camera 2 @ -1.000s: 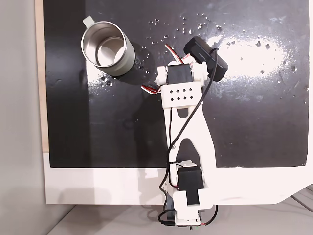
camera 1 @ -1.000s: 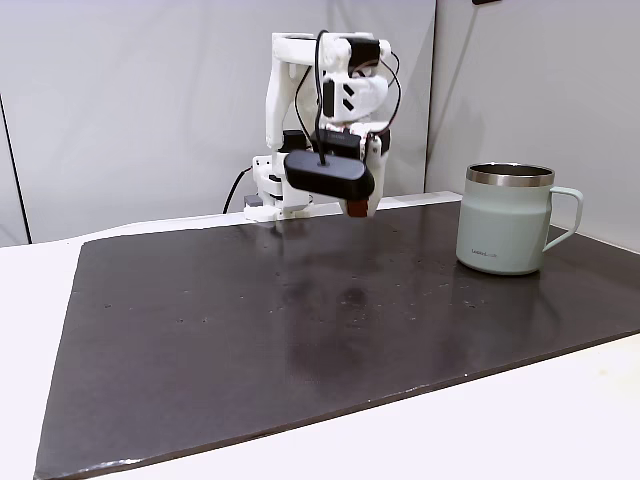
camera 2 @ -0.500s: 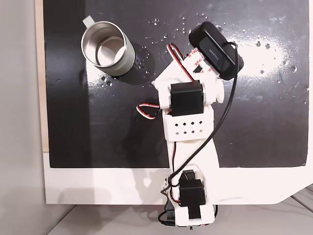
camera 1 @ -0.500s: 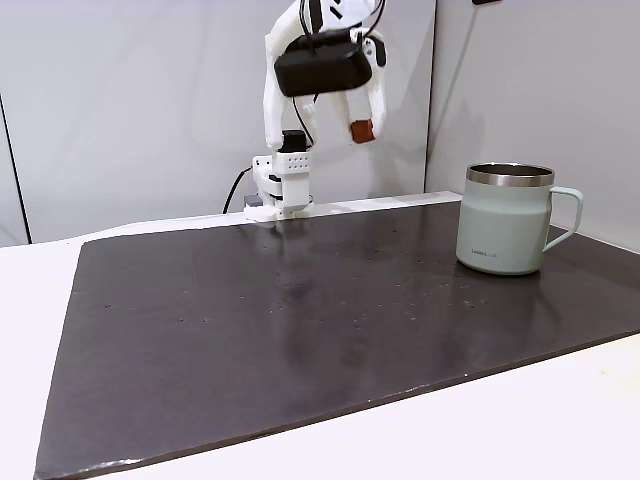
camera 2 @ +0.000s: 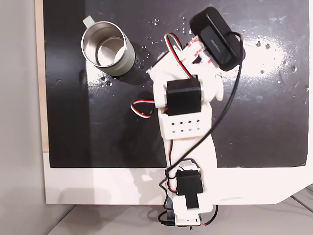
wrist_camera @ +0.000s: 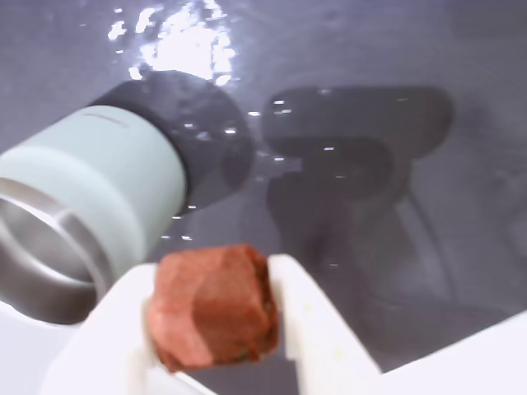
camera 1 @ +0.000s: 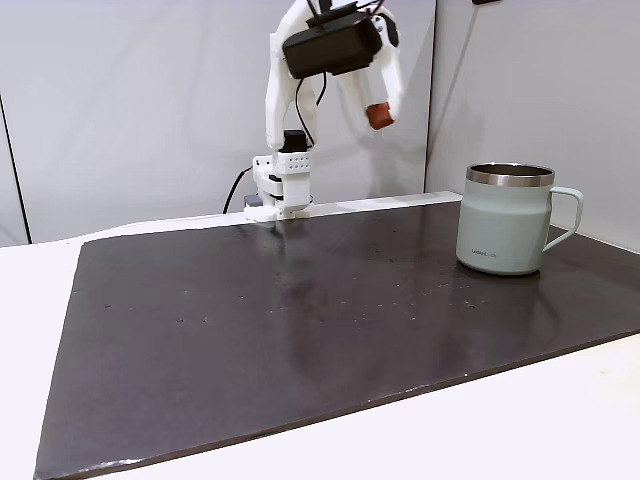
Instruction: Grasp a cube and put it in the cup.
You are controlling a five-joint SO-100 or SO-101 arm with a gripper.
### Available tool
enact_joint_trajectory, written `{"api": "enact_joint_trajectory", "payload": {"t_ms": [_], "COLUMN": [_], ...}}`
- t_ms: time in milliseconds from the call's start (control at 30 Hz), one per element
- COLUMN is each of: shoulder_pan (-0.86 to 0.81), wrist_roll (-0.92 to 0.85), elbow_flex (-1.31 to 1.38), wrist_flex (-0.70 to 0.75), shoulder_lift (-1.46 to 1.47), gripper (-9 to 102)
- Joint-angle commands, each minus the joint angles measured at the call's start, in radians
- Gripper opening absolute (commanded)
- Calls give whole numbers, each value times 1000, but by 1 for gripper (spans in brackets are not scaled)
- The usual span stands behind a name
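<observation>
Dark tabletop [camera 1: 300, 320], cup [camera 1: 503, 220] upright near its right edge (fixed side view); jaws clamped on cube [wrist_camera: 214, 306], held high above the tabletop's back edge.

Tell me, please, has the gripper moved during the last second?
Yes. In a fixed view the gripper, shut on the cube, has risen from mat level to well above the cup rim.

- Cube [wrist_camera: 214, 306]: matte reddish-brown, slightly mottled, possibly darker flecks low on its face (wrist view blurred).
- Gripper [wrist_camera: 216, 329] fingers [wrist_camera: 309, 325]: plain white.
- Cup [camera 1: 505, 222]: pale sage green, matching handle, bare steel rim, small faint lettering; steel-grey interior.
- Mat [camera 1: 300, 320]: glossy near-black, speckled with bright glints.
- Table [camera 1: 560, 420]: white.
- Arm [camera 2: 188, 117]: white, black motors, black camera housing [camera 2: 217, 38], red-and-white wires.
</observation>
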State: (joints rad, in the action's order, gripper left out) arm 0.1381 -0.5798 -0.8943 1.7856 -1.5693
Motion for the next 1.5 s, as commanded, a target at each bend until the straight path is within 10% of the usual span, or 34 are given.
{"api": "enact_joint_trajectory", "payload": {"t_ms": [0, 1200, 1467], "shoulder_pan": [38, 305, 293], "wrist_roll": [64, 322, 354], "elbow_flex": [207, 940, 948], "wrist_flex": [6, -3, 6], "shoulder_lift": [92, 718, 709], "gripper": [4, 5, 27]}}
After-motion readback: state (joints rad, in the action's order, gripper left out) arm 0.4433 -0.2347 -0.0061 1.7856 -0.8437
